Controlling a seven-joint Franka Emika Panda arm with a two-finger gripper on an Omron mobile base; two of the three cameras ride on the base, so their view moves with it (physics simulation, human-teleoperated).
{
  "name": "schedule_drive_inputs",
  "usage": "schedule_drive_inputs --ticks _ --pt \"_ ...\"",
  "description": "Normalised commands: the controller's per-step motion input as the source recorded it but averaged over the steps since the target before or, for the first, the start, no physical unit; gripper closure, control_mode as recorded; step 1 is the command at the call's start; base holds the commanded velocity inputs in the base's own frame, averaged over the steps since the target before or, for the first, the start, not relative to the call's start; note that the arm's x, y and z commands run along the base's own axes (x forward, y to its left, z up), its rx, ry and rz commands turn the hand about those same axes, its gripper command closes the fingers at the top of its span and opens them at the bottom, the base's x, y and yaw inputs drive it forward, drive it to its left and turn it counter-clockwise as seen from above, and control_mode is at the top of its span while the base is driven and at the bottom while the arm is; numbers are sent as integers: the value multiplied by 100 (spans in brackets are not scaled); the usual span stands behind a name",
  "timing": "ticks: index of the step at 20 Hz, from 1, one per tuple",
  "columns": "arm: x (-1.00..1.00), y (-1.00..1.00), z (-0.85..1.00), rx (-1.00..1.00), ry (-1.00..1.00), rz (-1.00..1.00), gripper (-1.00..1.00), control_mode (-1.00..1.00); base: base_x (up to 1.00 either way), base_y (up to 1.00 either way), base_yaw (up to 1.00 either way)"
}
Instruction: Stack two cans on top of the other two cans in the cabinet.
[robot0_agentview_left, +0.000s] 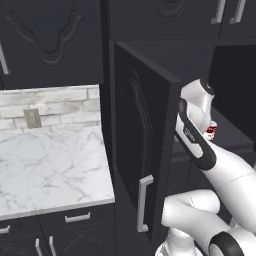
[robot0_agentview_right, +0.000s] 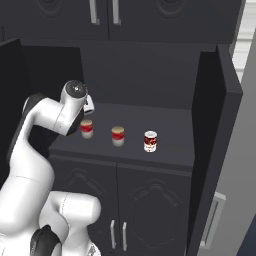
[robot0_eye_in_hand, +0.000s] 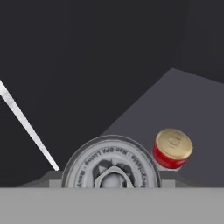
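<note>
Left base view: the open cabinet door stands edge-on just left of the arm, its bar handle low down. Between that door edge and the dark shelf the gap is narrow, and the arm takes up most of it. One can, red-and-white, peeks out just past the wrist, upright on the shelf. The marble counter and the wall outlet lie well off to the left, outside the cabinet.

Right base view: the gripper points down at the left end of the shelf, close to the cabinet's left wall. The hand hides its fingers. The first can stands just to the right of the jaws, with a red band and a pale top. The middle can is near on the right, apart from it. The labelled can stands farther right, apart again. Free shelf runs on to the right-hand door, which is swung wide open.

Hand view: the close can fills the spot where the jaws stand, its silver pull-tab lid facing up. The fingers show at both sides of it, against it. The gold-topped can stands just right of it, upright on the grey shelf floor. The dark back wall rises beyond both.
</note>
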Motion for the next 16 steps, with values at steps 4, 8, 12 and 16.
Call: schedule_drive_inputs --ticks 4,8,12,16 --pt "0 -8 15 -2 -17 0 100 -100 0 0 0" --pt "2 -6 1 -7 -11 0 100 -100 0 0 0" --pt "11 -1 0 -6 -1 0 100 -100 0 0 0" --pt "11 -2 1 -2 0 0 100 -100 0 0 0"
